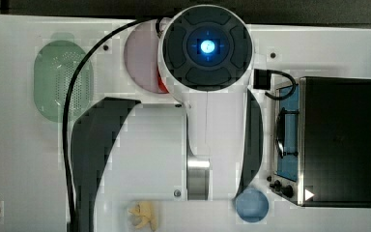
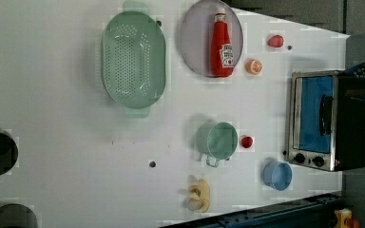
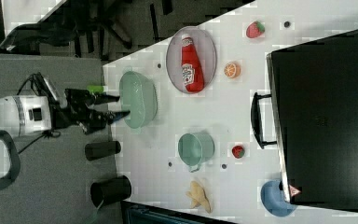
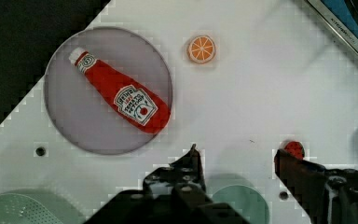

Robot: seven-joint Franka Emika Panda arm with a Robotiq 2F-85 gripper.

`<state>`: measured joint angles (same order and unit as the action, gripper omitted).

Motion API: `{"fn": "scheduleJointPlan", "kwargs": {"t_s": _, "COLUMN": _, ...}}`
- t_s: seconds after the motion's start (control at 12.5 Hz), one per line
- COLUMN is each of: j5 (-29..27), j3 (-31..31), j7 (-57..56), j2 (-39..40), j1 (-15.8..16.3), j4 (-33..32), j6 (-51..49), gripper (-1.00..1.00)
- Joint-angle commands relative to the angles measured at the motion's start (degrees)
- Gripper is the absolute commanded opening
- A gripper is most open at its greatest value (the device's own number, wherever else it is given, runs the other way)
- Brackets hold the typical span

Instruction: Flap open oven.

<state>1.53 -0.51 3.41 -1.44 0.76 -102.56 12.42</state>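
Observation:
The oven [image 1: 338,140] is a black box with a silver front frame, standing at the top view's right. Its blue-tinted door [image 2: 316,114] is closed, and the bar handle [image 3: 256,119] stands out across the front. Small black knobs [image 2: 309,159] sit at one end of the front. My gripper [image 3: 121,106] hangs high above the table, away from the oven, and appears over the green colander in the right view. In the wrist view the gripper [image 4: 240,161] is open with nothing between its fingers [image 4: 191,163]. A corner of the oven [image 4: 349,23] shows at the wrist view's edge.
A ketchup bottle [image 2: 222,45] lies on a grey plate [image 2: 195,38], with an orange slice [image 2: 254,66] and a strawberry [image 2: 275,41] nearby. In front of the oven door are a blue bowl [image 2: 277,175], a green cup [image 2: 217,141] and a small red piece [image 2: 246,141]. A green colander [image 2: 133,59] and a banana [image 2: 199,194] lie further off.

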Motion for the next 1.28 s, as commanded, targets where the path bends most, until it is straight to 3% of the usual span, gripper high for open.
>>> {"fn": "scheduleJointPlan", "kwargs": {"t_s": 0.08, "j5": -0.7, "j3": -1.5, "j7": -1.9, "j2": -15.0, "j1": -1.9, "j4": -7.4, "j6": -8.8, "gripper": 0.58}}
{"fn": "scheduleJointPlan", "kwargs": {"t_s": 0.24, "j5": -0.7, "j3": -1.5, "j7": -1.9, "j2": -15.0, "j1": -1.9, "j4": -7.4, "j6": -8.8, "gripper": 0.99}}
{"fn": "scheduleJointPlan", "kwargs": {"t_s": 0.56, "j5": -0.7, "j3": -1.5, "j7": -1.9, "j2": -15.0, "j1": -1.9, "j4": -7.4, "j6": -8.8, "gripper": 1.0}}
{"fn": "scheduleJointPlan", "kwargs": {"t_s": 0.64, "j5": -0.7, "j3": -1.6, "j7": -1.9, "j2": -15.0, "j1": -1.9, "j4": -7.4, "j6": -8.8, "gripper": 0.9}}
{"fn": "scheduleJointPlan", "kwargs": {"t_s": 1.12, "j5": -0.7, "j3": -2.4, "j7": -1.9, "j2": -15.0, "j1": -2.1, "j4": -8.3, "j6": -8.9, "gripper": -0.54}}
{"fn": "scheduleJointPlan", "kwargs": {"t_s": 1.28, "j5": -0.7, "j3": -3.2, "j7": -2.1, "j2": -14.8, "j1": -2.2, "j4": -9.9, "j6": -8.7, "gripper": -0.65}}
